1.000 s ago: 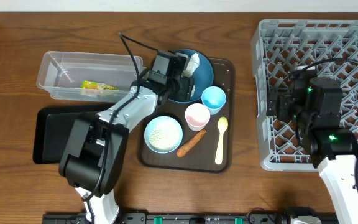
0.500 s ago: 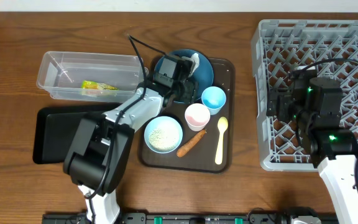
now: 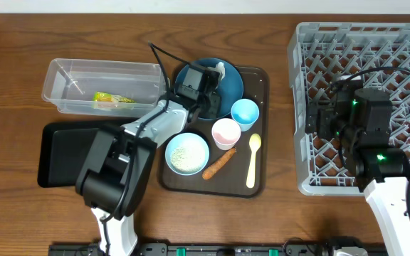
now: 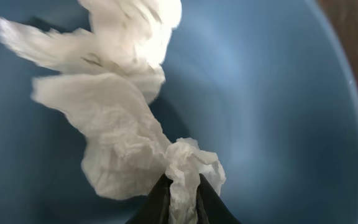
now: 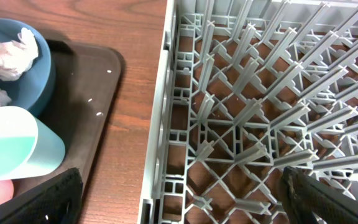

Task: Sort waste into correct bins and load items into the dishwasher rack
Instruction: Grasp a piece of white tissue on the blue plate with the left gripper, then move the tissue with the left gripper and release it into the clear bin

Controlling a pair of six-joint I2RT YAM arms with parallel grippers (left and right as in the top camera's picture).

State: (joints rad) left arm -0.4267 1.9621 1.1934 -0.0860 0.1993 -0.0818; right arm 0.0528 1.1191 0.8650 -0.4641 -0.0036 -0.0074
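Note:
My left gripper (image 4: 182,186) is shut on a lower fold of the crumpled white tissue (image 4: 117,118), which lies in the dark blue plate (image 4: 278,93). From overhead, the left gripper (image 3: 208,85) sits over that plate (image 3: 232,84), and a bit of tissue (image 3: 221,69) shows beyond it. The yellow-green wrapper (image 3: 112,99) lies in the clear tub (image 3: 62,89). The black tray (image 3: 59,153) sits in front of the tub. My right gripper (image 5: 179,193) stands wide open, with nothing between its fingers, above the left edge of the grey rack (image 3: 404,43).
The brown tray (image 3: 258,75) also carries a bowl of rice (image 3: 187,153), an orange stick (image 3: 218,164), a pink cup (image 3: 225,132), a light blue cup (image 3: 245,112) and a pale yellow spoon (image 3: 253,160). Loose grains (image 5: 91,102) dot the tray.
My left gripper has pushed further over the blue plate and closed on the tissue. The right arm has not moved.

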